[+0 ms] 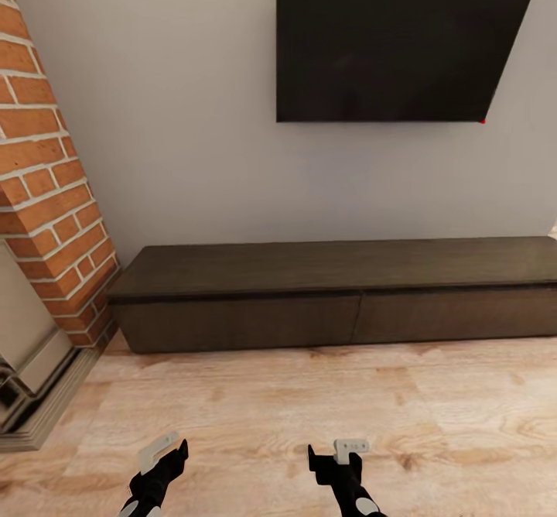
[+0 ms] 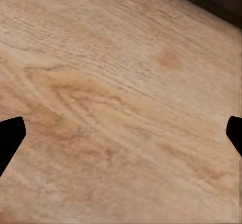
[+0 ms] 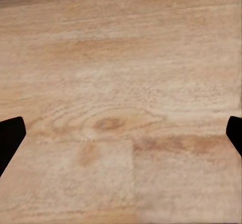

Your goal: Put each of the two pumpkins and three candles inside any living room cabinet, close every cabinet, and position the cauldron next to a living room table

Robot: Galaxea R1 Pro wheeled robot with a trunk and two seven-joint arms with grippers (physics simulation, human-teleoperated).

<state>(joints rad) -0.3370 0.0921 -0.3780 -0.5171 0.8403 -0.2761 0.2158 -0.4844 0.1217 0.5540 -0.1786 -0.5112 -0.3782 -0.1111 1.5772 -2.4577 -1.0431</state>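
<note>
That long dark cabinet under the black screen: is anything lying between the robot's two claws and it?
Nothing visible. Bare wooden floor runs from the left gripper and right gripper to the cabinet, whose two drawer fronts look shut.

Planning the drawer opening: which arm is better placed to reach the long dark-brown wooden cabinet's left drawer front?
Left, probably. The left gripper sits nearer the left drawer front of the cabinet; the right gripper is nearer the centre seam. Both are open and empty.

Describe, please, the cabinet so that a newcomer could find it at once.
Below the black screen on the grey wall, the cabinet sits on the wooden floor. It is long, low and dark brown, with two closed handleless fronts, unlike the brick column at its left.
</note>
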